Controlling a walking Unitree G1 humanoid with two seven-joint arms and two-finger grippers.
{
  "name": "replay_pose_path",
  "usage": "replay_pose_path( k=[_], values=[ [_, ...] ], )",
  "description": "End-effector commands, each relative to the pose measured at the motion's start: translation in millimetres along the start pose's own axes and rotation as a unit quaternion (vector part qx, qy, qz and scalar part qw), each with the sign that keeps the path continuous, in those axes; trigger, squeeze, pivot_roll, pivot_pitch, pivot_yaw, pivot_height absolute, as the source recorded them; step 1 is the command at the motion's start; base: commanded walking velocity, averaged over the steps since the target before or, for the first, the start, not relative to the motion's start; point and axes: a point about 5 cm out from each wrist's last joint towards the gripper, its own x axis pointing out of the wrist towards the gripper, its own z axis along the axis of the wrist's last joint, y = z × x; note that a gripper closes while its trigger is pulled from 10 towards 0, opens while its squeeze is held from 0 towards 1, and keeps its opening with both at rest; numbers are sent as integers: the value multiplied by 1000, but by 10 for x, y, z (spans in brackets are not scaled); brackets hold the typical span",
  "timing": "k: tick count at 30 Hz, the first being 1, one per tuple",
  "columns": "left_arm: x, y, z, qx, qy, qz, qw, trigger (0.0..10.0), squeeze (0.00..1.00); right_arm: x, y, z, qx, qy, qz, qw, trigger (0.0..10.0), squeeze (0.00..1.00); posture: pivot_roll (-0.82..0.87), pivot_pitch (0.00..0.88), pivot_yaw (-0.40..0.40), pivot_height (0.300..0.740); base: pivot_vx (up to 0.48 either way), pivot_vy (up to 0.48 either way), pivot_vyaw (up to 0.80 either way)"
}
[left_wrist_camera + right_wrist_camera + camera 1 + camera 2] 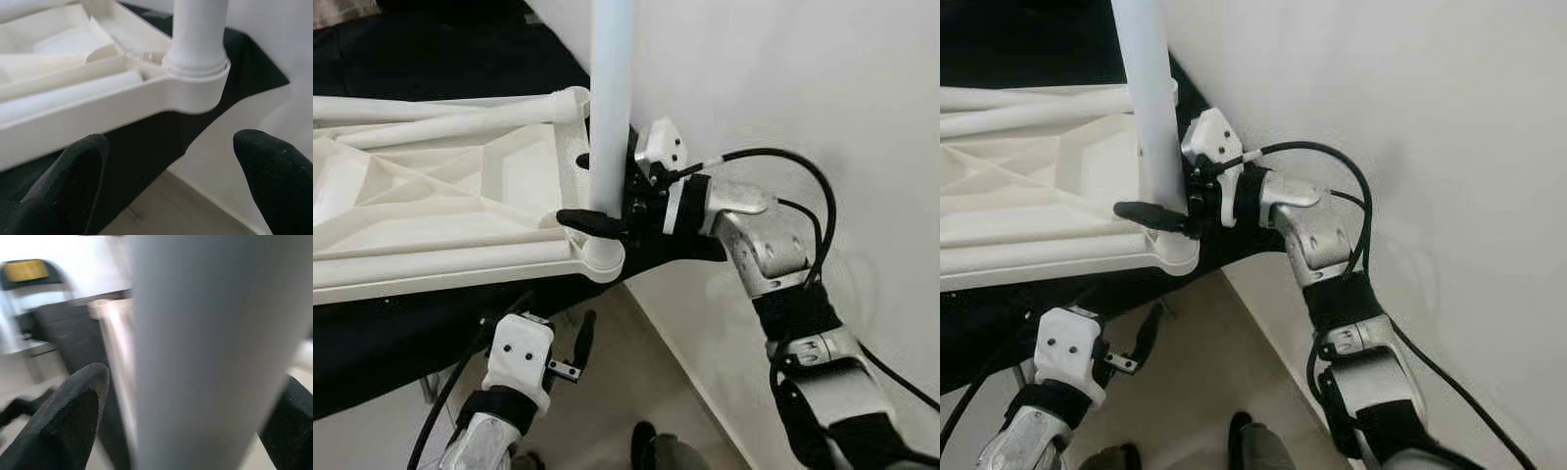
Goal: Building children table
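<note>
left eye view: the white table top point(431, 211) lies upside down on a dark surface point(401, 333), filling the left side of the frame. a white table leg point(610, 108) stands up from its corner socket point(603, 257) in the middle of the frame. the right gripper point(592, 191) comes in from the right, with one black finger on each side of the leg, low down by the socket. it is open around the leg. the left gripper point(579, 343) hangs at the lower left, under the table edge, holding nothing.

right eye view: the same scene. the leg leans a little toward the upper left.

left wrist view: the two black fingers point(73, 176) are apart and empty. the socket sits above them, with the leg inside it.

right wrist view: the leg fills the middle, blurry, with a finger on each side.

what could go wrong: if the leg is not pushed all the way in, it may tip or pop out when the gripper moves away. a crooked push could jam it.
</note>
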Motion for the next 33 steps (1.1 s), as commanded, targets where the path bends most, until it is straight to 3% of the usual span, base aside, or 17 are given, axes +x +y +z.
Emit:
replay_pose_path(
  k=[1, 2, 3, 4, 18, 19, 22, 23, 24, 25, 26, 27, 28, 29, 30, 31, 33],
  values=[
    [-38, -15, 10, 1, 4, -4, 1000, 10000, 0, -46, -35, 49, 3, -18, 29, 999, 10000, 0, 136, 270, -85, 740, 0, 0, 0],
    [-38, -15, 10, 1, 4, -4, 1000, 10000, 0, -46, -35, 49, 3, -18, 29, 999, 10000, 0, 136, 270, -85, 740, 0, 0, 0],
    [-46, -13, 14, 1, 5, -5, 1000, 10000, 0, -73, -92, 41, 6, -16, 50, 999, 1529, 0, 138, 274, -84, 740, 0, 0, 0],
    [-48, -11, 16, 1, 5, -5, 1000, 10000, 0, -85, -102, 37, 8, -14, 63, 998, 0, 0, 139, 277, -82, 740, 0, 0, 0],
    [-54, -7, 20, 3, 6, -6, 1000, 10000, 0, -140, -121, -8, 12, -8, 98, 995, 0, 0, 134, 270, -79, 740, 0, 0, 0],
    [-53, -7, 20, 3, 6, -6, 1000, 10000, 0, -138, -131, -36, 10, -3, 79, 997, 0, 0, 134, 270, -79, 740, 0, 0, 0],
    [-55, -12, 16, 3, 7, -5, 1000, 10000, 0, -113, -279, -273, 28, 47, -104, 993, 0, 0, 124, 271, -93, 740, 0, 0, 0],
    [-55, -12, 16, 3, 7, -5, 1000, 10000, 0, -113, -279, -273, 28, 47, -104, 993, 0, 0, 124, 271, -93, 740, 0, 0, 0],
    [-61, -12, 16, 3, 7, -4, 1000, 10000, 0, -109, -297, -371, 38, 58, -200, 977, 0, 0, 124, 273, -93, 740, 0, 0, 0],
    [-65, -8, 18, 3, 7, -3, 1000, 10000, 0, -174, -239, -550, 66, 90, -362, 926, 0, 0, 123, 273, -90, 740, 0, 0, 0],
    [-65, -8, 18, 3, 7, -3, 1000, 10000, 0, -174, -239, -550, 66, 90, -362, 926, 0, 0, 123, 273, -90, 740, 0, 0, 0],
    [-68, -4, 19, 4, 7, -3, 1000, 10000, 0, -292, -168, -662, 82, 117, -475, 869, 0, 0, 122, 275, -89, 740, 0, 0, 0],
    [-61, 4, 23, 4, 7, -3, 1000, 10000, 0, -287, 53, -704, 85, 123, -505, 850, 0, 0, 126, 282, -77, 740, 0, 0, 0],
    [-61, 4, 23, 4, 7, -3, 1000, 10000, 0, -287, 53, -704, 85, 123, -505, 850, 0, 0, 126, 282, -77, 740, 0, 0, 0],
    [-58, 10, 17, 4, 8, -5, 1000, 10000, 0, -167, 245, -687, 94, 113, -485, 862, 0, 0, 102, 281, -69, 740, 0, 0, 0],
    [-58, 10, 17, 4, 8, -5, 1000, 10000, 0, -167, 245, -687, 94, 113, -485, 862, 0, 0, 102, 281, -69, 740, 0, 0, 0],
    [-36, 13, 3, 4, 9, -9, 1000, 10000, 0, 67, 394, -576, 94, 75, -427, 896, 0, 0, 99, 268, -67, 740, 0, 0, 0]
  ],
)
